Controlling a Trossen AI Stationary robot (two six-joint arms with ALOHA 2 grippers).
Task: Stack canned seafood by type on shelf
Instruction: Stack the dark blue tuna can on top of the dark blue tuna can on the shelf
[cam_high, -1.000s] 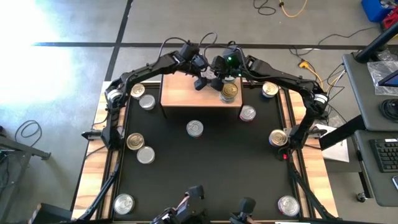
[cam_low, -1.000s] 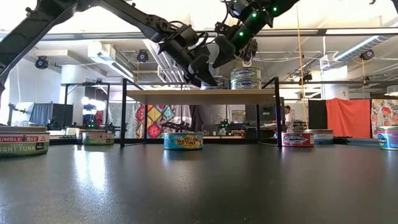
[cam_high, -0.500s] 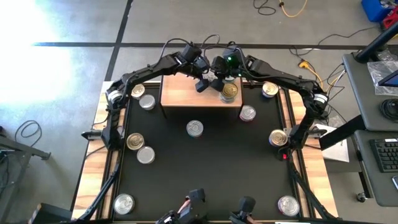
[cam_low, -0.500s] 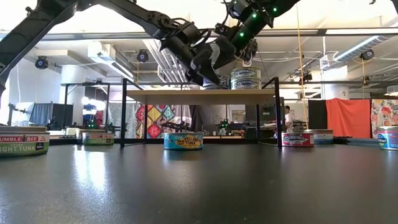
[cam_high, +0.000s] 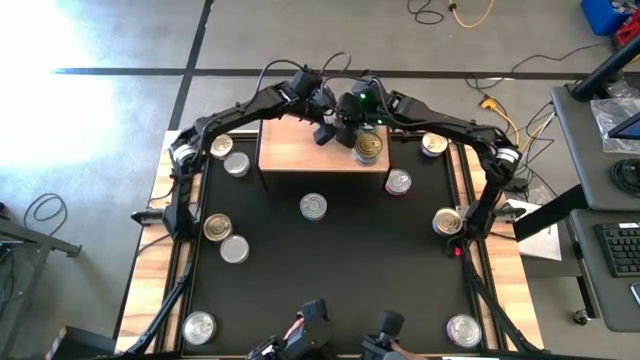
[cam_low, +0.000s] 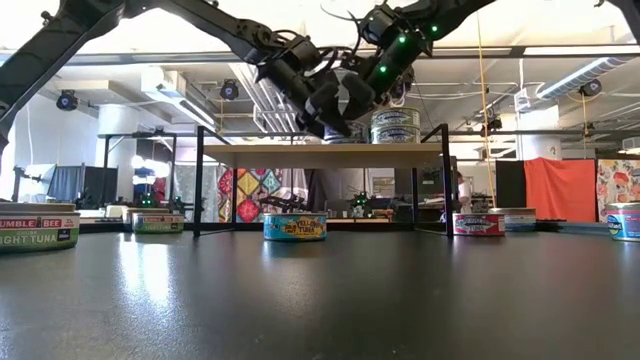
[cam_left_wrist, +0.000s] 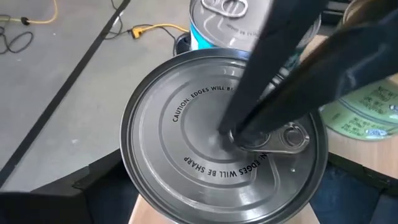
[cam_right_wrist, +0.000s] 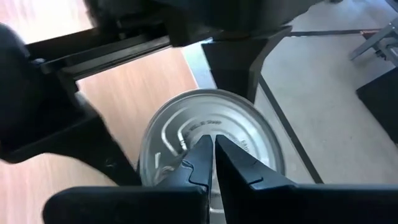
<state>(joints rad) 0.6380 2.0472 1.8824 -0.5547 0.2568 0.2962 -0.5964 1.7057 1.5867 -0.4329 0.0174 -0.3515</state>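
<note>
Both hands over shelf (cam_high: 300, 150): right hand (cam_right_wrist: 211, 158) shut, touching silver tin (cam_right_wrist: 186, 134).

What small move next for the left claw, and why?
Probably ease the left claw back off the silver-lidded can: it looks set on the shelf beside the two-can stack, and the shut right claw pins its lid.

Silver lid (cam_left_wrist: 224, 165): "CAUTION: EDGES WILL BE SHARP"; tin (cam_low: 38, 233): "TUNA".
</note>
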